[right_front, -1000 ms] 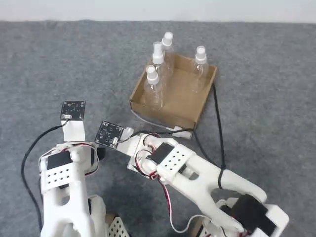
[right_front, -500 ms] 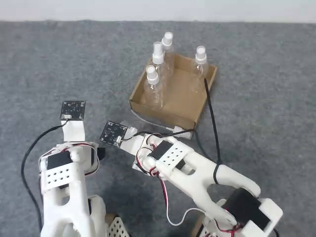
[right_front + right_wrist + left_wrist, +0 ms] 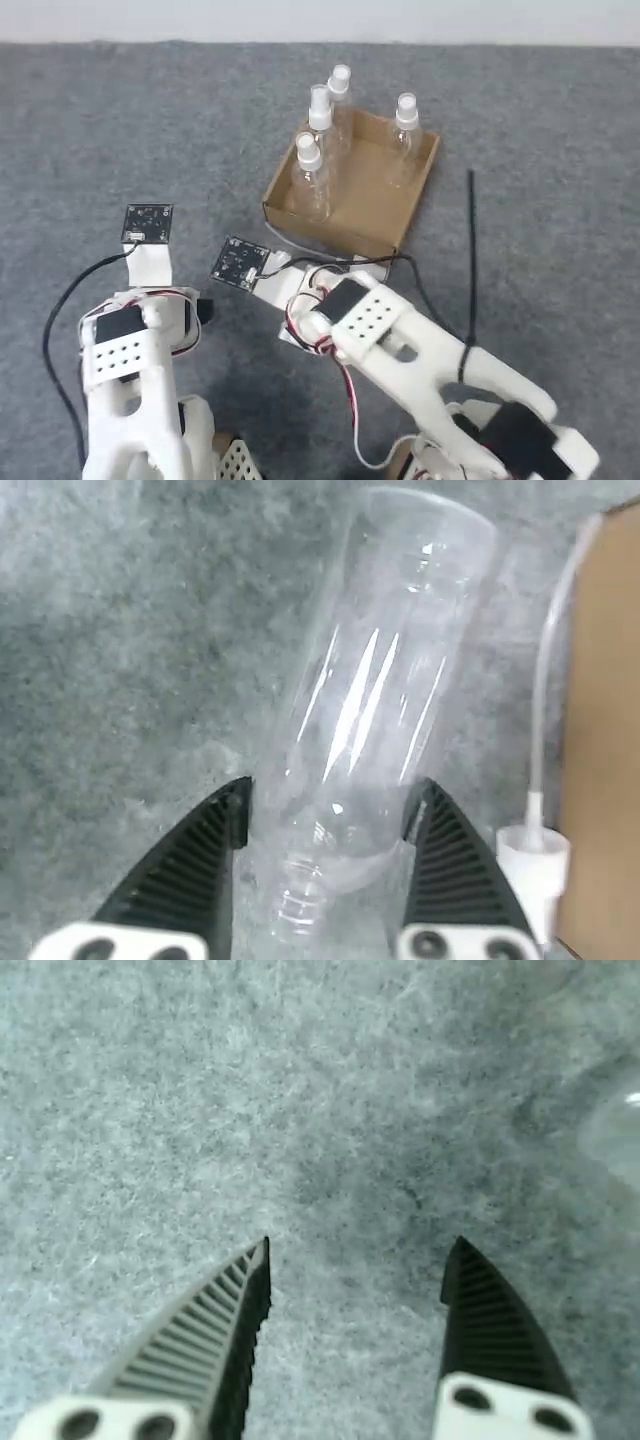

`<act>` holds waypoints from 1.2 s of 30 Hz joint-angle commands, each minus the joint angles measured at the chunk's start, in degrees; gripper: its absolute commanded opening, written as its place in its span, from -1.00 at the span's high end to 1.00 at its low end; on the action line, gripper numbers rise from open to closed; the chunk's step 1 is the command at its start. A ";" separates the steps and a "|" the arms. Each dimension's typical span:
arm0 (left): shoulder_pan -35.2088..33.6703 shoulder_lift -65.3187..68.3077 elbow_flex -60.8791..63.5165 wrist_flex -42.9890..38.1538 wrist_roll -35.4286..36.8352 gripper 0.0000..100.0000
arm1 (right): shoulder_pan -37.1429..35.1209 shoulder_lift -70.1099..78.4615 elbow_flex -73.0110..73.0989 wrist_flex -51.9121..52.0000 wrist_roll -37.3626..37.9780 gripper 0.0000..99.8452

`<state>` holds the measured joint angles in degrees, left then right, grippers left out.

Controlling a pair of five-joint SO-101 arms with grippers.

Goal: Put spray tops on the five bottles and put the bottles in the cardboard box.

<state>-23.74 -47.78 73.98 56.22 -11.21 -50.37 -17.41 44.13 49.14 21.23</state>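
Right claw (image 3: 332, 792) is clenched on an uncapped clear bottle (image 3: 390, 680). One black ribbed finger (image 3: 205, 855) is against each side near the shoulder. The bottle lies flat on the grey carpet (image 3: 120, 660), open threaded neck toward the wrist, base pointing away.

Just beside the bottle is a loose white spray top (image 3: 532, 850), its thin dip tube running alongside the bottle. On the tube's other side is the brown wall of the cardboard box (image 3: 605, 730).

Left claw (image 3: 362, 1250) is released, jaws spread wide with nothing between them, over bare carpet. A blurred clear shape sits at the edge of its view; can't tell what it is.

From above, the right arm (image 3: 370, 325) is next to the box's near wall (image 3: 325, 228). The left arm (image 3: 130, 340) is well apart to the side. Four capped bottles (image 3: 312, 180) stand upright inside the box, three along one side wall and one in the far corner. A black cable (image 3: 470, 250) trails over the carpet beside the box.
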 commanded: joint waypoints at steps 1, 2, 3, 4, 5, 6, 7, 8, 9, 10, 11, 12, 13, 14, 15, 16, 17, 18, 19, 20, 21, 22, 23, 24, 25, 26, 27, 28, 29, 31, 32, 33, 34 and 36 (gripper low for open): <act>-0.09 -0.09 -2.33 -1.32 0.53 0.49 | 1.54 -7.16 -2.81 3.47 -0.53 0.84; -0.09 -0.09 -2.33 -1.32 0.44 0.49 | 1.63 -8.04 -2.81 4.18 -0.53 0.84; -0.09 -0.09 -2.33 -1.32 0.35 0.49 | 1.71 -8.92 -2.81 4.79 -0.53 0.84; -0.09 -0.09 -2.33 -1.32 0.35 0.49 | 1.71 -9.63 -2.81 5.32 -0.53 0.84; -0.09 -0.09 -2.33 -1.32 0.35 0.49 | 1.71 -10.24 -2.81 5.85 -0.53 0.84; -0.09 -0.09 -2.33 -1.32 0.35 0.49 | 1.71 -10.86 -2.81 6.37 -0.62 0.84; -0.09 -0.09 -2.33 -1.32 0.35 0.49 | 1.71 -11.38 -2.81 6.90 -0.62 0.85; -0.09 -0.09 -2.33 -1.32 0.35 0.49 | 1.71 -11.82 -2.81 7.34 -0.62 0.85; -0.09 -0.09 -2.33 -1.32 0.35 0.49 | 1.71 -12.18 -2.81 7.78 -0.62 0.85; -0.09 -0.09 -2.33 -1.32 0.35 0.49 | 1.71 -12.70 -2.73 8.13 -0.62 0.85; -0.09 -0.09 -2.33 -1.32 0.44 0.49 | 1.71 -13.14 -2.73 8.48 -0.62 0.85; -0.09 -0.09 -2.33 -1.32 0.44 0.49 | 1.71 -13.58 -2.73 8.92 -0.62 0.85; -0.09 -0.09 -2.33 -1.32 0.44 0.49 | 1.71 -14.02 -2.73 9.27 -0.62 0.85; 0.00 -0.09 -2.33 -1.32 0.35 0.49 | 1.71 -14.73 -2.55 9.27 -0.62 0.85; 0.00 -0.09 -2.33 -1.32 0.35 0.49 | 1.71 -15.43 -1.93 9.10 -0.62 0.85; 0.09 -0.09 -2.33 -1.32 0.35 0.49 | 1.71 -16.48 -1.32 8.75 -0.62 0.85; 0.09 -0.09 -2.33 -1.32 0.35 0.49 | 1.71 -17.54 -0.62 8.66 -0.62 0.85; 0.09 -0.09 -2.33 -1.32 0.35 0.49 | 1.71 -18.59 -0.26 8.66 -0.62 0.85; 0.09 -0.09 -2.33 -1.32 0.35 0.49 | 1.71 -19.74 0.09 8.66 -0.62 0.85; 0.09 -0.09 -2.33 -1.32 0.35 0.49 | 1.71 -20.97 0.44 8.66 -0.62 0.85; 0.09 -0.09 -2.33 -1.32 0.35 0.49 | 1.71 -22.20 0.79 8.75 -0.62 0.85; 0.09 -0.09 -2.33 -1.32 0.35 0.49 | 1.71 -23.52 1.14 8.84 -0.62 0.85; 0.09 -0.09 -2.33 -1.32 0.35 0.49 | 2.07 -24.84 1.58 9.01 -0.62 0.85; 0.09 -0.09 -2.33 -1.32 0.35 0.49 | 2.59 -26.15 2.02 9.01 -0.62 0.85; 0.09 -0.09 -2.33 -1.32 0.26 0.49 | 3.21 -27.38 2.37 9.01 -0.62 0.85; 0.09 -0.09 -2.33 -1.41 0.26 0.49 | 3.91 -28.62 2.64 9.01 -0.62 0.85; 0.09 -0.09 -2.33 -1.41 0.26 0.49 | 4.79 -29.85 2.64 9.19 -0.62 0.85; 0.09 -0.09 -2.33 -1.41 0.26 0.49 | 5.58 -30.99 2.90 9.19 -0.62 0.85; 0.00 -0.09 -2.33 -1.41 0.26 0.49 | 6.37 -32.13 3.16 9.19 -0.62 0.85; 0.00 -0.09 -2.33 -1.41 0.26 0.49 | 7.34 -34.68 3.60 9.27 -0.62 0.85; 0.09 -0.09 -2.33 -1.41 0.26 0.49 | 7.52 -35.82 4.13 9.27 -0.62 0.85; 0.09 -0.09 -2.33 -1.41 0.26 0.49 | 7.60 -37.14 4.57 9.27 -0.62 0.85; 0.18 -0.09 -2.33 -1.67 0.26 0.49 | 7.52 -38.46 5.10 9.27 -0.62 0.85; 0.18 0.00 -2.33 -2.55 0.44 0.49 | 7.52 -41.27 6.07 9.36 -0.53 0.85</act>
<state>-23.82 -47.78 73.98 56.22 -11.21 -43.60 -53.19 50.29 57.93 21.32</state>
